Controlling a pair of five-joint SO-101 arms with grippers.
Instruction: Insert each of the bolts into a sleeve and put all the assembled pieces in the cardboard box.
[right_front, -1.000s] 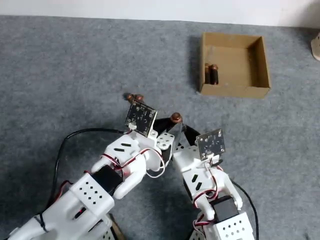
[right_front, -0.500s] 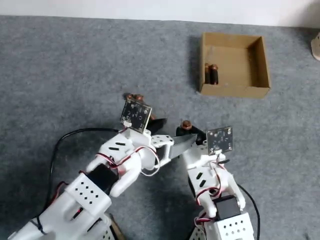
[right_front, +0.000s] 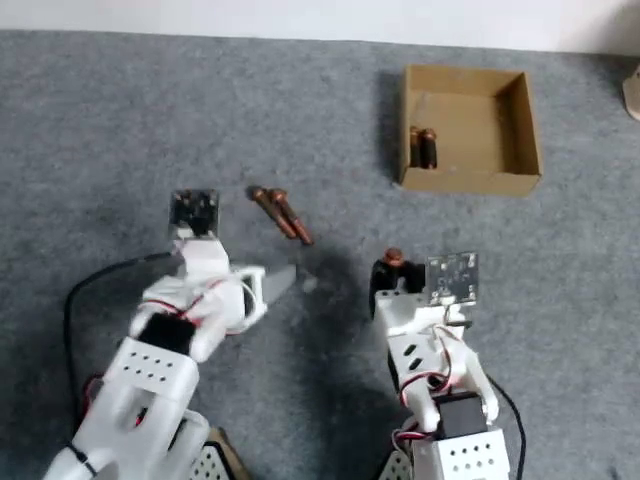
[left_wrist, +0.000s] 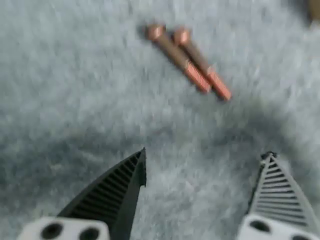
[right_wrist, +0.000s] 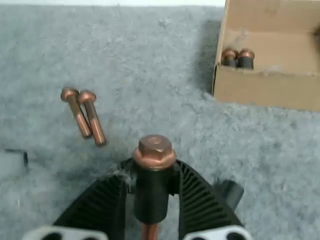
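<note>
Recording arm state first. Right gripper (right_wrist: 152, 167) is clamped on a sleeved bolt (right_wrist: 151, 190): black sleeve between the ribbed fingers, copper hex head standing clear above them, threaded end showing below the sleeve. In the high view this gripper (right_front: 390, 283) sits on the box side of the grey mat (right_front: 150, 120), with the held piece (right_front: 393, 259) upright and well apart from the cardboard box (right_front: 470, 185).

Left gripper (left_wrist: 205, 157): jaws wide apart, nothing between them (one finger black, the other pale). It hangs over bare mat, near the loose bolts (left_wrist: 179, 58).

Loose bolts (right_front: 285, 213): two, copper-coloured, lying flat side by side and touching, heads pointing the same way. They (right_wrist: 92, 119) lie between the two arms' reach and are also visible from the right wrist.

Cardboard box (right_wrist: 265, 87): open top. Two assembled pieces (right_front: 422, 148) lie side by side against one inner wall, their heads seen from the right wrist (right_wrist: 238, 56).
</note>
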